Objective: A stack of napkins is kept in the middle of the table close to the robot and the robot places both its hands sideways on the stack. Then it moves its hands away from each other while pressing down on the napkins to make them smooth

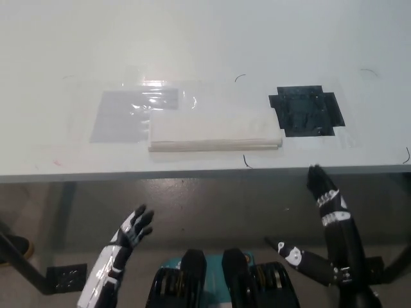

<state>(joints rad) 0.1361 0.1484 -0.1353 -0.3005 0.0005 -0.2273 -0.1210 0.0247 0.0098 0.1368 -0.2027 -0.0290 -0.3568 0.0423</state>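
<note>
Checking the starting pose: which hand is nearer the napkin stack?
Right hand, just below the table edge, right of the napkin stack. Left hand sits lower, further left.

**Napkins flat near the table's front edge**

The stack of napkins [215, 131] lay flat, a long white rectangle, its long side running along the near edge of the table [205, 45]. Edges looked tidy, layers showing along its front side. Nothing touched it.

Stack of napkins [215, 131] shows plain creamy white on the pale grey counter [192, 45]. Black tape patch [306, 111] beyond the black right hand [322, 187]; white-and-black left hand [131, 232] low.
</note>
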